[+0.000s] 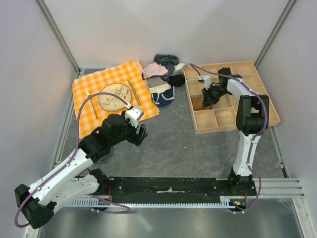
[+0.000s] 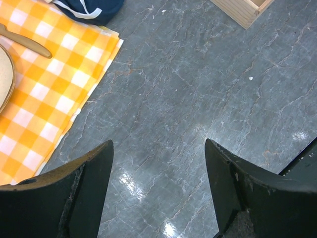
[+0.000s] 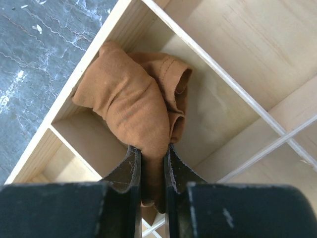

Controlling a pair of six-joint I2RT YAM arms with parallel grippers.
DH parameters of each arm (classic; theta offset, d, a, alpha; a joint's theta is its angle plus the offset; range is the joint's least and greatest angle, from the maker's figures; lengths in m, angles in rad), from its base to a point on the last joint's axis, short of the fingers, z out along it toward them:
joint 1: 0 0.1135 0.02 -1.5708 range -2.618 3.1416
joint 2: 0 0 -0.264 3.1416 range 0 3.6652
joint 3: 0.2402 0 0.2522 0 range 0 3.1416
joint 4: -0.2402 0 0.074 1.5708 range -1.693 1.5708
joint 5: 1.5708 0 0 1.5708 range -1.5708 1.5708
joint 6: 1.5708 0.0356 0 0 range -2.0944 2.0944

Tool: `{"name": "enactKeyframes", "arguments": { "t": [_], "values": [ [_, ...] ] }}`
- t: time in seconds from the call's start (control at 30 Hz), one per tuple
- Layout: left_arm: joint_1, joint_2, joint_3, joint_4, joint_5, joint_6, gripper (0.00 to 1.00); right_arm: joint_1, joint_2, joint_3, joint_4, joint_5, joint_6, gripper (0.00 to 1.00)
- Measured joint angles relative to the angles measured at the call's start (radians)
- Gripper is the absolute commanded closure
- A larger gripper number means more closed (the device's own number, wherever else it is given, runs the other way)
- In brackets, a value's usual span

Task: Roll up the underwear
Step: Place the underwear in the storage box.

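Right wrist view alone shows right end effector (image 3: pixel 152 153) clenched on underwear (image 3: pixel 129 104) inside tray (image 3: pixel 99 44) compartment. Left end effector (image 2: pixel 157 148) released; checked cloth (image 2: pixel 54 84) at ten o'clock.

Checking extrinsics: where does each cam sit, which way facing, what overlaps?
Top external: above, behind the bases, looking down; left arm, right arm show.
Left wrist: looks down at table and checked cloth; left gripper open.
Right wrist: looks into tray; right gripper shut on underwear.
Shared: top and right wrist both show the tray.

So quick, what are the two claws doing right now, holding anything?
Left gripper: open, holding nothing.
Right gripper: shut on the underwear.
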Motion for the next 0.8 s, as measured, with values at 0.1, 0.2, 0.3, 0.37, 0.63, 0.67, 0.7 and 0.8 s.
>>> {"name": "enactKeyframes", "arguments": {
  "t": [0.1, 0.2, 0.3, 0.37, 0.63, 0.67, 0.7, 0.8],
  "values": [
    [0.000, 0.000, 0.000, -0.002, 0.000, 0.001, 0.20, 0.009, 0.000, -0.006, 0.011, 0.026, 0.015, 0.91],
    [0.000, 0.000, 0.000, -0.002, 0.000, 0.001, 0.20, 0.010, -0.006, -0.018, 0.025, 0.038, 0.023, 0.72],
    [0.000, 0.000, 0.000, -0.002, 0.000, 0.001, 0.20, 0.014, -0.019, -0.026, 0.021, 0.040, 0.031, 0.58],
    [0.000, 0.000, 0.000, -0.002, 0.000, 0.001, 0.20, 0.022, -0.033, -0.030, 0.017, 0.054, 0.032, 0.50],
    [0.000, -0.003, 0.000, -0.002, 0.000, 0.001, 0.20, 0.017, -0.158, 0.008, -0.032, 0.112, 0.034, 0.37],
    [0.000, -0.005, 0.000, -0.002, 0.000, 0.001, 0.20, 0.017, -0.178, 0.029, -0.040, 0.119, 0.034, 0.37],
    [0.000, -0.008, 0.000, -0.002, 0.000, 0.001, 0.20, 0.017, -0.194, 0.046, -0.043, 0.125, 0.034, 0.37],
    [0.000, -0.019, 0.000, -0.002, 0.000, 0.000, 0.14, 0.017, -0.265, 0.085, -0.051, 0.138, 0.034, 0.37]
  ]
}}
